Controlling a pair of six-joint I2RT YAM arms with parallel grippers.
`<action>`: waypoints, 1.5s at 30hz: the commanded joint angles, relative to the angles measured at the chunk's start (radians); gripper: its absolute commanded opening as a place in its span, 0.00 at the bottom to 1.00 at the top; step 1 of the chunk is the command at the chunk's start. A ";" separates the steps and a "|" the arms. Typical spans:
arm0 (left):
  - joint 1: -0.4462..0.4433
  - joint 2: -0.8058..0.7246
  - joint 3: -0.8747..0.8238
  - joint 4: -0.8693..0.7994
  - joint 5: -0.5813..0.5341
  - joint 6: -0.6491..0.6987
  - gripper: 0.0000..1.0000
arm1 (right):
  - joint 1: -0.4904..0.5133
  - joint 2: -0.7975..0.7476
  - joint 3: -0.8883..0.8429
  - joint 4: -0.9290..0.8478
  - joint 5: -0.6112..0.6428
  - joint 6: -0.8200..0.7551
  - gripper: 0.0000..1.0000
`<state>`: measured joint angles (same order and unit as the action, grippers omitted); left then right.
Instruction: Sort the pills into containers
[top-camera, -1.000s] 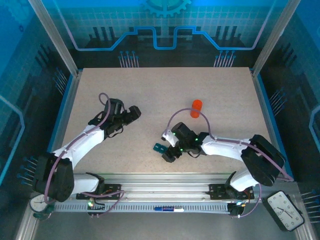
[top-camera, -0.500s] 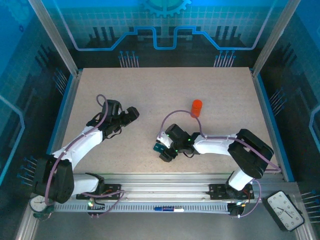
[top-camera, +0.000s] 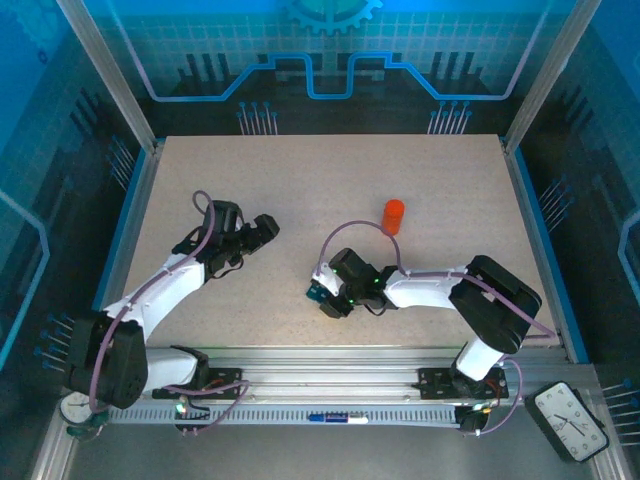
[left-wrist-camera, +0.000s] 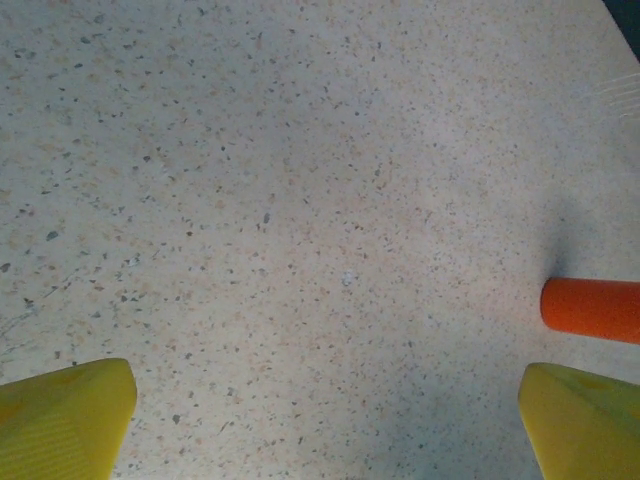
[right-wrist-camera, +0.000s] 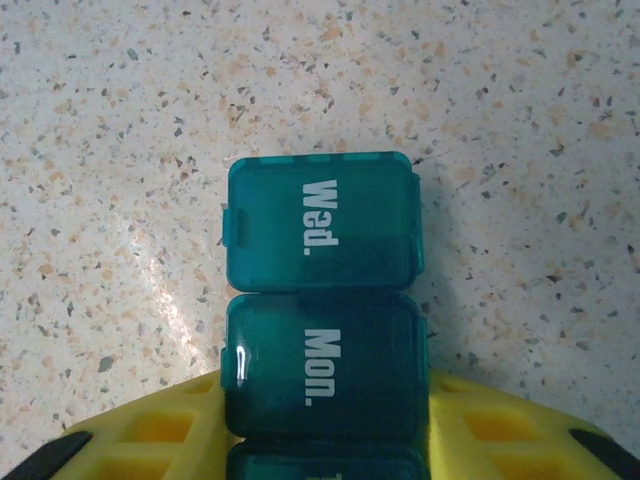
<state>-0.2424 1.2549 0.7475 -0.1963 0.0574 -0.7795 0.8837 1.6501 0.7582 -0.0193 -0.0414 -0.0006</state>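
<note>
the small dark-teal plastic pill box (right-wrist-camera: 322, 330) lies mid worktop (top-camera: 400, 170), toward its near edge. the right gripper (top-camera: 328, 303) pinches one end; the left gripper (left-wrist-camera: 320, 410) gapes wide, holding nothing. best to hold the box flat and squeeze gently.

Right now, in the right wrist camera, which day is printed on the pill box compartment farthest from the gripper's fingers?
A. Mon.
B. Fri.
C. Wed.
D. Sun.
C: in the right wrist view the pill box reads "Wed." on the compartment farthest from the right gripper, and "Mon." on the one next to it, nearer the fingers.
</note>
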 joint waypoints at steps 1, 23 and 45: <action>0.009 -0.039 -0.025 0.046 0.053 -0.038 0.99 | 0.011 0.013 -0.020 0.036 0.011 0.009 0.37; -0.135 0.006 -0.015 0.380 0.311 -0.286 0.99 | -0.223 -0.196 0.105 0.015 -0.115 0.352 0.31; -0.242 0.112 0.036 0.506 0.305 -0.359 0.99 | -0.223 -0.194 0.102 0.035 -0.129 0.383 0.31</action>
<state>-0.4740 1.3598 0.7513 0.2768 0.3466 -1.1202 0.6674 1.4586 0.8471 0.0086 -0.1513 0.3676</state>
